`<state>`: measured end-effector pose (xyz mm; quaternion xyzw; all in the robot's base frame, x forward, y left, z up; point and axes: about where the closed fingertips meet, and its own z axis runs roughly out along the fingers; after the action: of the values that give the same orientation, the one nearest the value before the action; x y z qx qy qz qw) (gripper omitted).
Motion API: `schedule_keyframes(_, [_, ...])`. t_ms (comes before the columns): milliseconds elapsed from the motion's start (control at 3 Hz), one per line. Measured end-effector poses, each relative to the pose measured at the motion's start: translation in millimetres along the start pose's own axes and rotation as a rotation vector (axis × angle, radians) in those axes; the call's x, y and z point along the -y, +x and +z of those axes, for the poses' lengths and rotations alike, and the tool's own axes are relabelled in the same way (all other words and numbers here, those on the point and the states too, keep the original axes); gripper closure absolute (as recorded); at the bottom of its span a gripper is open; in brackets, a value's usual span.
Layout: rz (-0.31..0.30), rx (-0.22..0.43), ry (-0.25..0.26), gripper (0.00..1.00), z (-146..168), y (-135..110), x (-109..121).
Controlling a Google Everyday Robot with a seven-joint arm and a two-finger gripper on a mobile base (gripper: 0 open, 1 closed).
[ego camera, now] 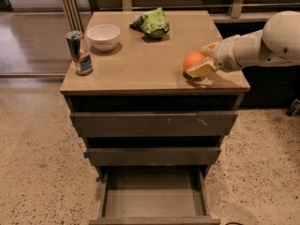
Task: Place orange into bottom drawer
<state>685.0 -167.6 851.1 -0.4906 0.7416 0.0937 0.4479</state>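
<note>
- The orange (192,60) sits on the table (150,69), near the right edge and towards the front corner
- The gripper (196,61) reaches in from the right on a white arm (262,46) and is level with the fruit, low over the table surface
- Its tan fingers (202,69) are clasped on the orange, one against the near side and the other behind the far side; the fruit still looks to be resting on the table
- The bottom drawer (152,201) stands pulled well out at the foot of the cabinet, its shallow tray open to view with nothing seen inside
- The top drawer (152,124) and middle drawer (152,156) are above it, each a little way out, the top front carrying pale scuffs
- A drink can (79,53) stands upright near the left edge of the table, a white bowl (103,35) just beside it towards the back
- A green snack bag (153,22) lies at the back middle, well apart from the orange
</note>
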Motion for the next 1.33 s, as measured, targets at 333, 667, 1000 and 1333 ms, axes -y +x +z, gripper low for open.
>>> schedule_keyframes(333, [0.0, 0.0, 0.0, 1.0, 0.0, 0.0, -0.1])
schedule_keyframes(667, [-0.038, 0.033, -0.036, 1.0, -6.6, -8.2, -10.5])
schedule_keyframes(1000, [-0.1, 0.084, -0.115, 1.0, -33.3, -19.8, -44.2])
schedule_keyframes(1333, [-0.155, 0.132, -0.236, 1.0, -73.6, -23.2, -89.7])
